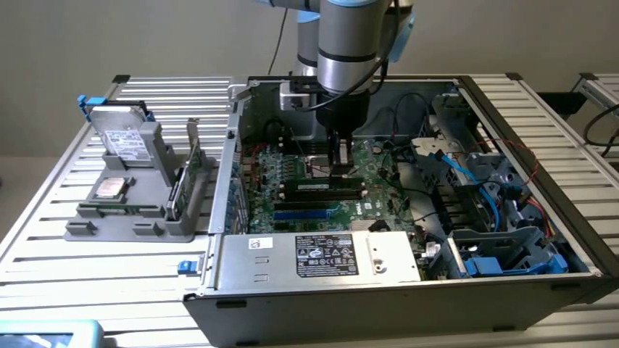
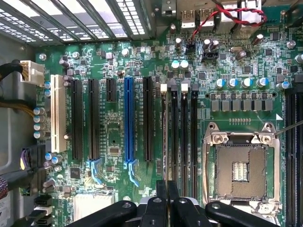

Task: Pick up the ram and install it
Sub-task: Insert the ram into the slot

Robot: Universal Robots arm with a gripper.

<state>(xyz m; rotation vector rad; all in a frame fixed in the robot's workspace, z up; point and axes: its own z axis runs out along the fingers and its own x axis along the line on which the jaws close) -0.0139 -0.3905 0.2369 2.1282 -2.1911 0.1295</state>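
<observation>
The ram (image 1: 315,187), a thin dark stick with a pale label, stands on edge along the memory slots of the green motherboard (image 1: 379,161) inside the open computer case. My gripper (image 1: 338,172) reaches straight down onto its upper edge, fingers together on it. In the wrist view the gripper (image 2: 167,193) is shut over the memory slot closest to the blue expansion slot (image 2: 128,118). There the ram (image 2: 165,137) shows edge-on as a thin dark line running away from the fingertips.
The CPU socket (image 2: 240,170) lies beside the memory slots. A silver power supply (image 1: 329,255) fills the case's front. Blue and black cables (image 1: 464,174) and drive cages crowd the exterior view's right. A grey tray (image 1: 87,225) with a hard drive (image 1: 130,138) and a green card (image 1: 184,181) sits outside the case.
</observation>
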